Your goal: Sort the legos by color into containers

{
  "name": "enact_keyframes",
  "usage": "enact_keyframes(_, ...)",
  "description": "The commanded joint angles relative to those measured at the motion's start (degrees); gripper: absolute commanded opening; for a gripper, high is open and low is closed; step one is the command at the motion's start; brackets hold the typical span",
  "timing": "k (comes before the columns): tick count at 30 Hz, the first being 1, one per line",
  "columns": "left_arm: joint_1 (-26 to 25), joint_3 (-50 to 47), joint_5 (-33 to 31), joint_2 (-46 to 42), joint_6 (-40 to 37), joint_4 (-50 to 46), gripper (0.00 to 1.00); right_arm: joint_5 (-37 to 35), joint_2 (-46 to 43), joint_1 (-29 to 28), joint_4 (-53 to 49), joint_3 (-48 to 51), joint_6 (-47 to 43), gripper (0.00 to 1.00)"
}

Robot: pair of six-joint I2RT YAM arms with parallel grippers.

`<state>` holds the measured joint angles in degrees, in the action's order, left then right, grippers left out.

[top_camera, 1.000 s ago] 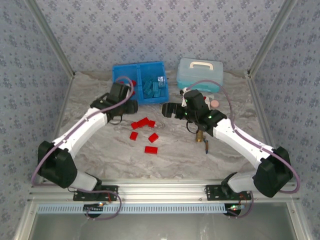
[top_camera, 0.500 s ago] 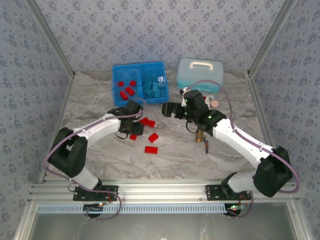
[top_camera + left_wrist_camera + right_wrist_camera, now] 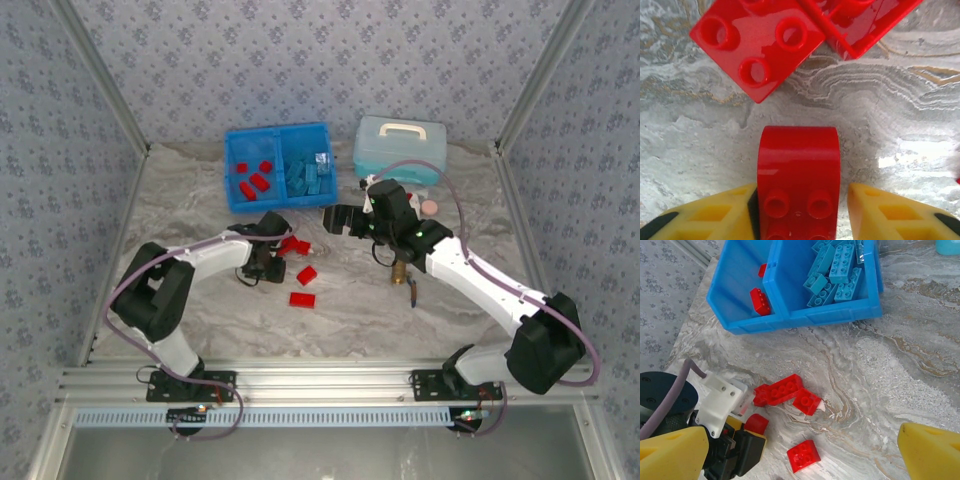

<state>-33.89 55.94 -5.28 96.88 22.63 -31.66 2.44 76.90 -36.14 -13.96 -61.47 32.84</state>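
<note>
Legos are split here, some binned and some loose, all on the marbled table, with the bright blue tray at the far side as our marker. Its left compartment holds a few red bricks, and its right compartment is heaped with light blue bricks. Just right of the tray sits a pale lidded case with a white handle. Now the arms: the right gripper hangs in front of the tray's right end, and its wrist camera shows the yellow fingers spread wide with nothing between them. The left gripper is down at the table in front of the tray, well apart from it. Its jaws bracket an arched red brick: the left finger looks pressed to the brick's side, while a sliver of marble shows between the brick and the right finger, so it is narrowly parted and not clamped. On the tray side of that brick, a loose cluster of red bricks lies close by, a square one nearest the fingertips. Two more single reds lie nearer than the cluster, further from the tray. A brass fitting stands in front of the tray and off to its right
</note>
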Motion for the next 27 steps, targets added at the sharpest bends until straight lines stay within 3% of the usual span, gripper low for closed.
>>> enact_keyframes(1,-0.3,-0.5,-0.6,0.3,0.5,-0.4,0.44,0.7,-0.1,-0.2,-0.3,0.1,1.0,1.0)
enact_keyframes(8,-0.3,0.2,-1.8,-2.3,0.9,-0.6,0.35,0.0,-0.9,-0.3,-0.7,0.4,1.0,1.0)
enact_keyframes(17,0.3,8.7,-7.1,-10.4,-1.7,-2.3,0.33,-0.1,-1.3,-0.4,-0.9,0.4,1.1,1.0)
enact_keyframes(21,2.8,15.2,-10.2,-9.5,-4.7,-1.8,0.33,-0.1,-1.6,-0.5,-0.6,0.5,1.2,1.0)
enact_keyframes(27,9.4,26.2,-9.3,-2.4,-6.9,1.9,0.33,0.5,-1.2,-0.6,-0.3,0.3,0.0,1.0)
